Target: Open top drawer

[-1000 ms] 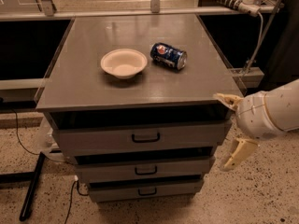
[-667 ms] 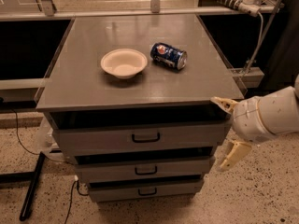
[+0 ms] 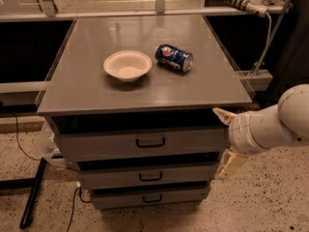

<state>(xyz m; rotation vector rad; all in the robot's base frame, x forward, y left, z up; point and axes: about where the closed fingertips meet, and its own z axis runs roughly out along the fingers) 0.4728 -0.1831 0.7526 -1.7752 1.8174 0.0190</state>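
The top drawer [image 3: 104, 145] is the tallest grey front of a stack of three under the grey table top, with a small black bar handle [image 3: 150, 142] at its middle. Its front sticks out a little from the cabinet, with a dark gap above it. My gripper [image 3: 225, 140] is at the drawer's right end, on a white arm coming in from the right. Its two cream fingers are spread wide, one fingertip [image 3: 221, 114] near the drawer's top corner, the other [image 3: 229, 165] lower, beside the middle drawer. It holds nothing.
A white bowl [image 3: 127, 65] and a blue soda can [image 3: 174, 58] lying on its side rest on the table top [image 3: 77, 88]. Two narrower drawers [image 3: 149, 176] sit below. A black stand leg [image 3: 31, 197] and cables lie on the speckled floor at left.
The gripper and arm have moved left and slightly down, closer to the right end of the top drawer. The drawers, bowl and can have not moved.
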